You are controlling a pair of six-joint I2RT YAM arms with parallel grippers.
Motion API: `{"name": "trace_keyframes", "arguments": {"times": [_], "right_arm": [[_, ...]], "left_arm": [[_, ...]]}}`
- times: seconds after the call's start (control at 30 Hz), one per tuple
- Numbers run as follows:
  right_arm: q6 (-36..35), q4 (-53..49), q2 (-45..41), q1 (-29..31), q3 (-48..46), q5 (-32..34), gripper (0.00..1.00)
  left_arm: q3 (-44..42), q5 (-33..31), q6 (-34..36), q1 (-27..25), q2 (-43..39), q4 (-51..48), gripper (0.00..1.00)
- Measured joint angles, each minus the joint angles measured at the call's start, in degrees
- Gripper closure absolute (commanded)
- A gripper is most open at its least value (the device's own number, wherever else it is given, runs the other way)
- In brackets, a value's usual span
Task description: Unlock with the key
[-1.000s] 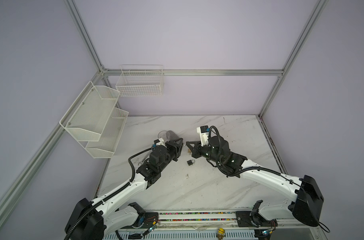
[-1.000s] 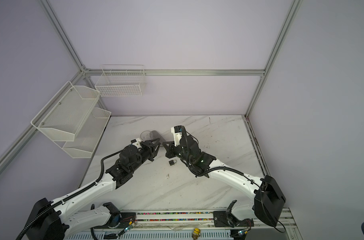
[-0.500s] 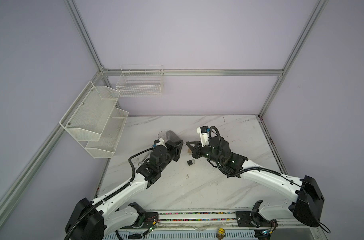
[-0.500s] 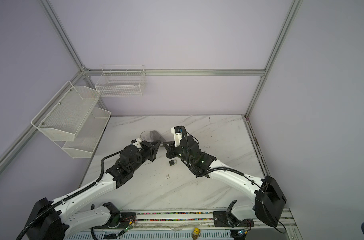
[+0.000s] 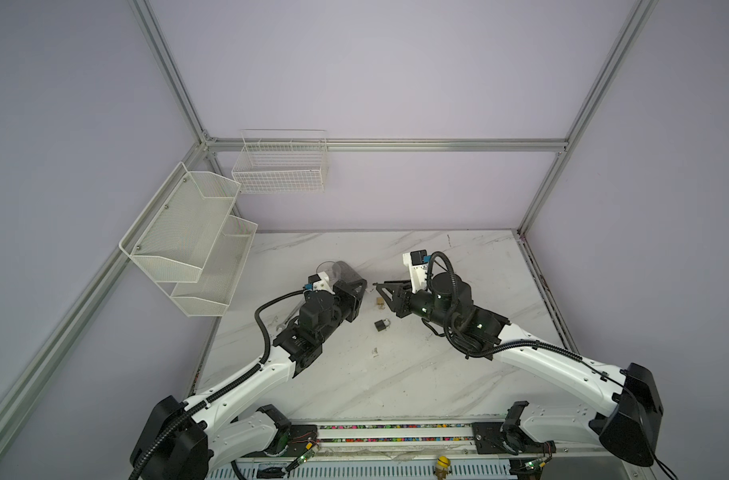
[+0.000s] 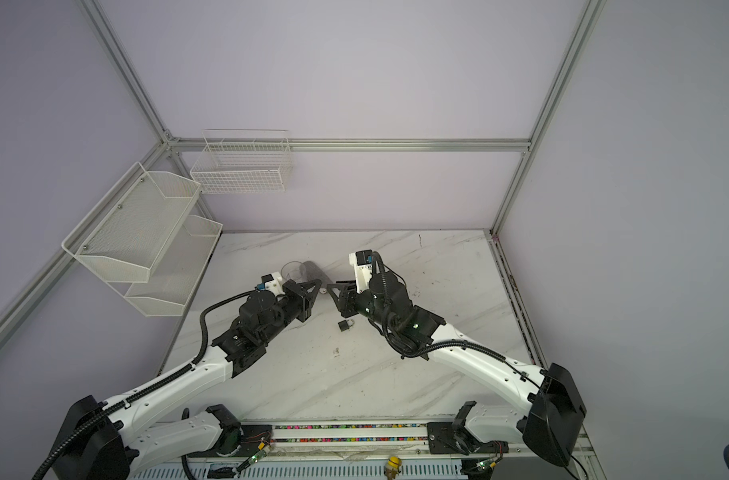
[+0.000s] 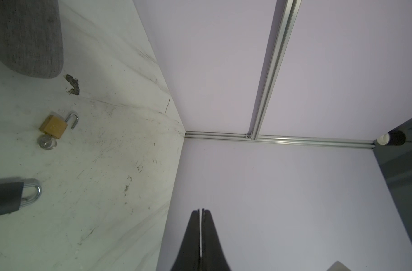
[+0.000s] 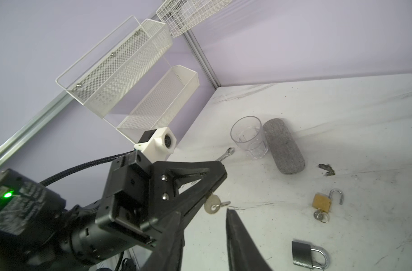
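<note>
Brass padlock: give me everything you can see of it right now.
The brass padlock is small, with a square brass-coloured body and a silver metal shackle swung open, one end free. It lies flat on the marble table, apart from the black padlock, with a key in its base. Nothing grips it.

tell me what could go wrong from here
1. The left gripper pinches the key only at its fingertips; it may twist or drop during insertion.
2. The black padlock lies loose and flat on the table, unheld, so a push would likely slide it.
3. The glass stands close beside the left wrist and could be knocked.
</note>
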Motion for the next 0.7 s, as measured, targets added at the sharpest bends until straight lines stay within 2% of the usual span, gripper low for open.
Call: {"name": "trace_keyframes", "arguments": {"times": [0.17,0.4,0.7], "right_arm": [[2.97,-0.02,-2.51,-3.48,-1.09,-7.67,0.53],[7.17,0.15,-2.51,-8.59,-3.50,-17.97,0.53],[11.21,4.07,-2.29,-13.62,-7.13,-26.49,0.53]], "left_arm": [[0.07,1.64,13.27,0.13,1.20,0.96,1.00],[0.09,8.63,29.81,0.39,6.23,8.55,1.00],[0.09,14.12,37.81,0.39,8.83,19.10,1.00]]}}
